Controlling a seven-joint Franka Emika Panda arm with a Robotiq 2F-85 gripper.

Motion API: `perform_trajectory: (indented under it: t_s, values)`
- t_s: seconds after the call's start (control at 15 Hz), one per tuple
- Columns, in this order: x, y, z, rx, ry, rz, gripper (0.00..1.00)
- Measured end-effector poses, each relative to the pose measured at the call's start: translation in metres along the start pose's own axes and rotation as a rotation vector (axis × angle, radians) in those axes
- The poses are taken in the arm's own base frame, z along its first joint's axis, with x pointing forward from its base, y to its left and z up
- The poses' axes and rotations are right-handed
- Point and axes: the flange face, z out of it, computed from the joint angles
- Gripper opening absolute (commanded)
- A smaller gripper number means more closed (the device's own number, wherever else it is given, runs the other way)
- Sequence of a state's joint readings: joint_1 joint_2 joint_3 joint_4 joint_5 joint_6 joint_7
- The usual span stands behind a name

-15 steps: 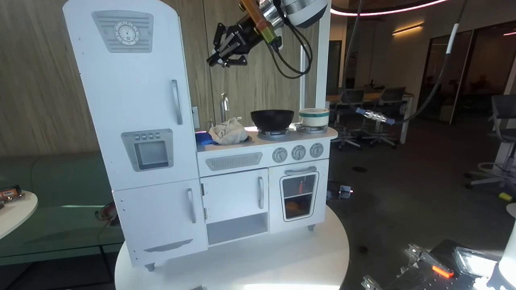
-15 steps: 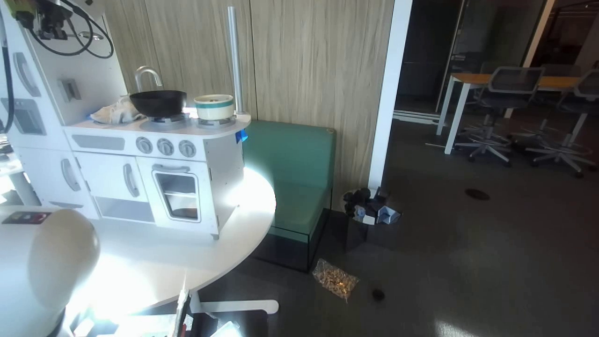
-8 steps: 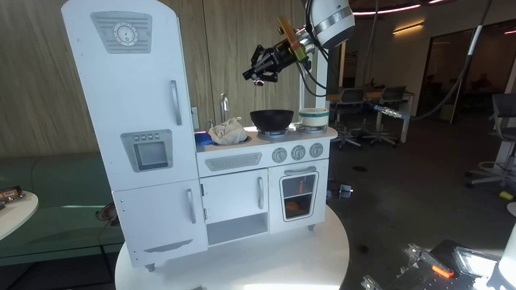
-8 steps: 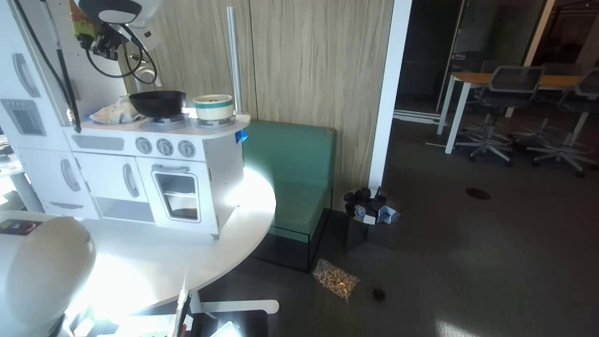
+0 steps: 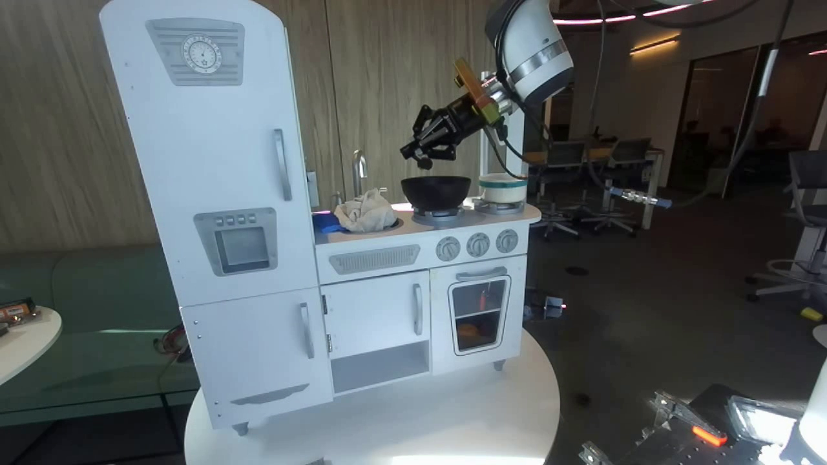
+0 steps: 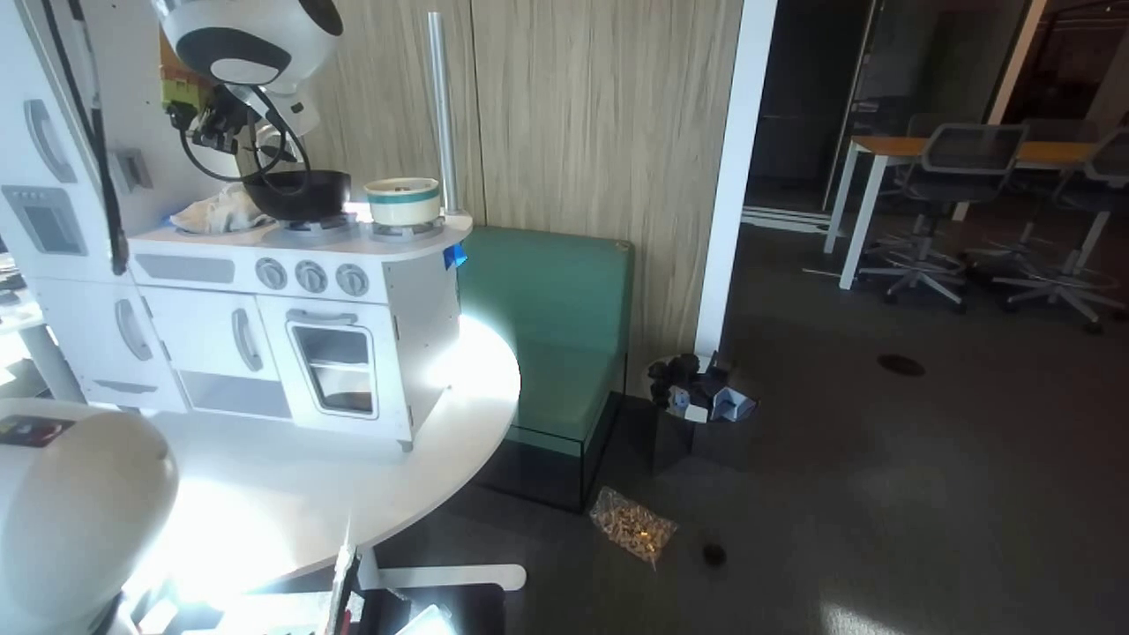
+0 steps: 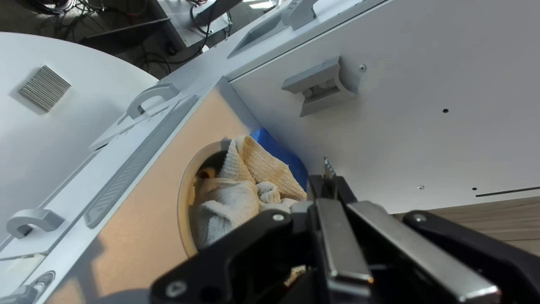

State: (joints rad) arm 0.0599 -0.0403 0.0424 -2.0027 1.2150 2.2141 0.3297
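The Robotiq gripper hangs near the black bowl, jaws narrow, full closure unclear, and the toy refrigerator bears an illegibly marked dial.

The arm is white, smooth and rounded, ringed by a grey band and marked with black patches, while its big dome, low in an exterior view, bears a dark label with some red in it. At the silvery wrist is a slab-like bracket, orange for most of its length and yellow-green at its end, with black cables in loops. The jaws are black, with long, bright metal bars and, in the wrist view, small, round screws.
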Motion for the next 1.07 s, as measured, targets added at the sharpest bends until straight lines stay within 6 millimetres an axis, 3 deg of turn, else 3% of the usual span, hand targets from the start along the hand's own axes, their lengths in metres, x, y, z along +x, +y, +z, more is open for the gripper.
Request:
perform_trajectory:
  t_s: [0.27, 0.33, 0.4, 0.47, 0.6, 1.07]
  values:
    - [0.010, 0.016, 0.013, -0.025, -0.018, 0.034, 0.02]
    - [0.012, 0.019, 0.015, -0.029, -0.019, 0.039, 0.06]
    - [0.013, 0.021, 0.016, -0.033, -0.020, 0.044, 0.31]
    - [0.015, 0.023, 0.017, -0.035, -0.020, 0.048, 0.32]
    - [0.015, 0.025, 0.018, -0.038, -0.020, 0.052, 0.46]
    - [0.011, 0.022, 0.016, -0.044, -0.017, 0.040, 0.99]
